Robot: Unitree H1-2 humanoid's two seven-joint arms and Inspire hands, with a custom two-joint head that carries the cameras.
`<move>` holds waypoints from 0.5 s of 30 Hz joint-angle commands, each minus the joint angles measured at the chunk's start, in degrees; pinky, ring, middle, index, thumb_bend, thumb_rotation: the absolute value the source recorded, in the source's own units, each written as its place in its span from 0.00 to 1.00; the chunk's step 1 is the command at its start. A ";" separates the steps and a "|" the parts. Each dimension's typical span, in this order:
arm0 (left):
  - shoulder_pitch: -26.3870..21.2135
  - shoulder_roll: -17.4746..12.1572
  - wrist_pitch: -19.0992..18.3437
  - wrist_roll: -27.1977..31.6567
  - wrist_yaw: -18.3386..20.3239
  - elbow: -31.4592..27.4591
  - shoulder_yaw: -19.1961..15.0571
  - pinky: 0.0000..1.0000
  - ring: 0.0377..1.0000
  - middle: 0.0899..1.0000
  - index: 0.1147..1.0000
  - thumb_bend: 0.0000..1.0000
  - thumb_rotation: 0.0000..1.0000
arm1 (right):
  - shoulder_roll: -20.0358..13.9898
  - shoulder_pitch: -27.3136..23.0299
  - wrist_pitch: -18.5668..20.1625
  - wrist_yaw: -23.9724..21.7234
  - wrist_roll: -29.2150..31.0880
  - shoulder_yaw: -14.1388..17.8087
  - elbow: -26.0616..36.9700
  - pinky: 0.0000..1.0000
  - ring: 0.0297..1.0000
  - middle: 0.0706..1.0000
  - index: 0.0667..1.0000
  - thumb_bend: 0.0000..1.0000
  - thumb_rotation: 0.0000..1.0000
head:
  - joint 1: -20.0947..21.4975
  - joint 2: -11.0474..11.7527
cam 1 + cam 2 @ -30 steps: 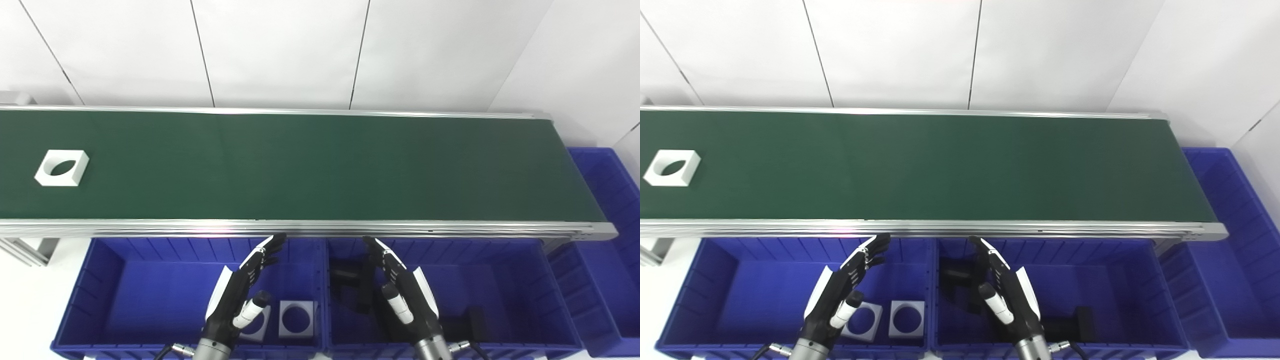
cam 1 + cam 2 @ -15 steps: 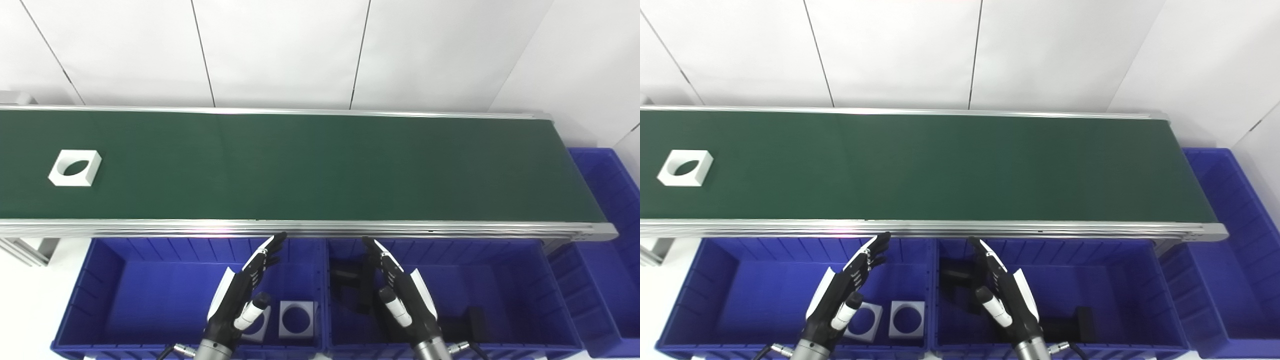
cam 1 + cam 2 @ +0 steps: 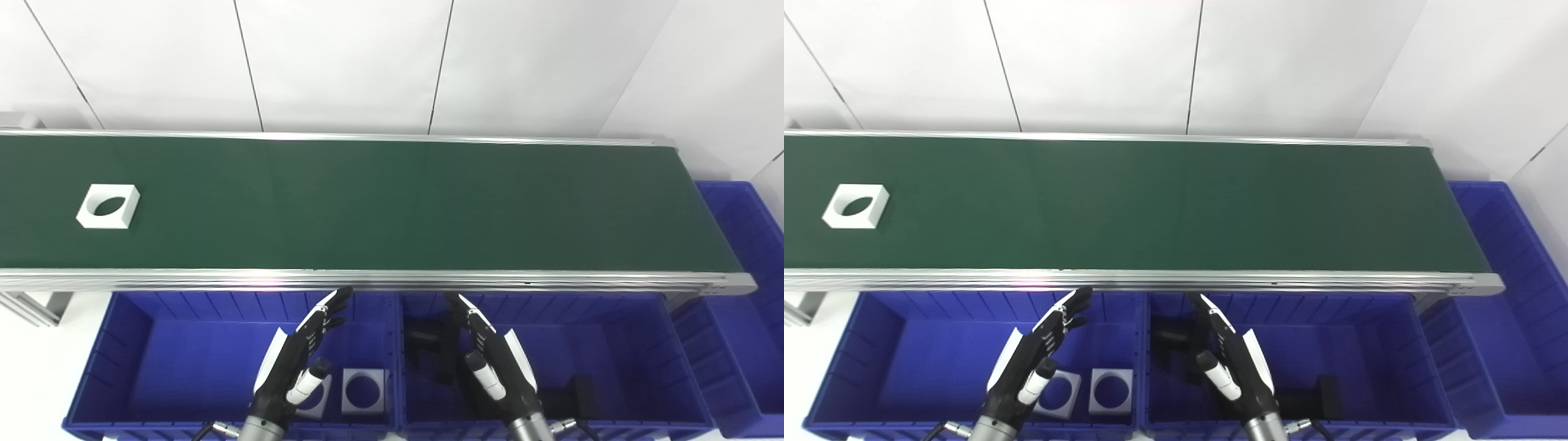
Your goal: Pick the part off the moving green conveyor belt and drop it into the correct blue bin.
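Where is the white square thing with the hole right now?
The white part lies on the green belt, far left in both views, nothing beside it.

Bright, even light fills both views, washing the white wall (image 3: 343, 61) nearly flat. A pale glare streak sits on the conveyor's near rail (image 3: 263, 282). Shadows are soft (darkest inside the blue bins (image 3: 202, 361)). Focus is sharp; straight edges bow slightly near the frame borders.

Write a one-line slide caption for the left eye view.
White square part rides the green conveyor belt at far left while both open hands, left and right, wait over the blue bins.
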State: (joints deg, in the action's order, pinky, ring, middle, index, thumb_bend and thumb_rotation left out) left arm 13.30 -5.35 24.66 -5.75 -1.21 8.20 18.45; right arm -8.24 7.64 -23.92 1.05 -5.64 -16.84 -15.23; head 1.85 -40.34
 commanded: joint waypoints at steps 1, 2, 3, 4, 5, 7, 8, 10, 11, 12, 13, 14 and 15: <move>-0.39 0.06 2.26 -0.14 -0.73 -0.23 0.35 0.86 0.91 0.92 0.88 0.90 1.00 | -0.27 -0.56 -3.01 0.18 0.64 -0.09 1.25 0.92 0.93 0.92 0.90 0.91 1.00 | -0.57 0.57; -0.42 0.19 2.26 -0.12 -0.73 0.12 0.37 0.86 0.91 0.92 0.88 0.90 1.00 | -0.31 -0.57 -3.01 0.57 0.41 -0.15 0.97 0.92 0.93 0.92 0.90 0.91 1.00 | -1.23 1.53; -0.44 0.27 2.26 -0.09 -0.72 0.36 0.39 0.86 0.91 0.92 0.88 0.92 1.00 | -0.34 -0.57 -3.01 0.87 0.23 -0.20 0.79 0.91 0.93 0.91 0.89 0.90 1.00 | -1.23 1.53; -0.45 0.43 2.27 0.01 -0.69 0.72 0.41 0.86 0.91 0.92 0.88 0.94 1.00 | -0.43 -0.59 -3.01 1.13 0.10 -0.31 0.52 0.91 0.93 0.91 0.89 0.89 1.00 | -1.86 2.46; -0.46 0.54 2.27 0.08 -0.69 1.00 0.43 0.86 0.91 0.91 0.88 0.94 1.00 | -0.53 -0.62 -3.01 1.33 0.04 -0.42 0.30 0.91 0.93 0.91 0.89 0.89 1.00 | -1.99 2.62; -0.67 0.62 2.26 -0.17 -1.22 1.86 0.85 0.85 0.91 0.91 0.88 0.93 1.00 | -0.85 -0.74 -3.01 1.65 0.11 -0.66 -0.47 0.91 0.93 0.91 0.89 0.89 1.00 | -3.23 4.20; -0.83 0.59 2.26 -0.36 -1.53 2.37 1.12 0.85 0.91 0.91 0.88 0.92 1.00 | -0.97 -0.80 -3.01 1.81 0.17 -0.73 -0.90 0.91 0.92 0.91 0.89 0.89 1.00 | -3.87 4.93; -1.18 0.55 2.26 -0.43 -1.94 3.25 1.65 0.86 0.91 0.91 0.88 0.91 1.00 | -1.12 -0.89 -3.01 1.93 0.49 -0.78 -1.65 0.90 0.92 0.91 0.89 0.89 1.00 | -4.83 5.95; -1.33 0.59 2.26 -0.50 -2.26 3.62 1.89 0.86 0.91 0.91 0.88 0.91 1.00 | -1.21 -0.98 -3.01 2.06 0.56 -0.85 -1.97 0.90 0.92 0.91 0.89 0.90 1.00 | -5.28 6.38; -1.51 0.59 2.26 -0.67 -2.74 3.99 2.18 0.86 0.91 0.91 0.87 0.91 1.00 | -1.31 -1.09 -3.01 2.16 0.64 -0.93 -2.25 0.90 0.92 0.91 0.89 0.89 1.00 | -5.71 6.81; -1.76 0.59 2.26 -0.88 -3.31 4.49 2.54 0.86 0.91 0.91 0.87 0.91 1.00 | -1.42 -1.22 -3.01 2.19 0.74 -0.96 -2.64 0.90 0.92 0.91 0.89 0.89 1.00 | -6.46 7.56; -1.94 0.53 2.27 -1.01 -3.78 4.82 2.87 0.86 0.91 0.91 0.87 0.91 1.00 | -1.50 -1.31 -3.01 2.22 0.83 -0.99 -2.89 0.90 0.91 0.91 0.89 0.89 1.00 | -6.46 7.56; -2.17 0.52 2.27 -1.15 -4.28 5.30 3.23 0.86 0.91 0.91 0.87 0.91 1.00 | -1.57 -1.39 -3.01 2.20 0.98 -0.95 -3.22 0.90 0.91 0.91 0.89 0.89 1.00 | -7.18 8.21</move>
State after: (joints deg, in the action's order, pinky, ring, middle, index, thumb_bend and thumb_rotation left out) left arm 12.36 -5.13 24.75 -6.33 -4.13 13.87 21.13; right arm -9.57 7.18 -23.92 2.48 -5.42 -17.76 -18.93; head -5.27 -32.09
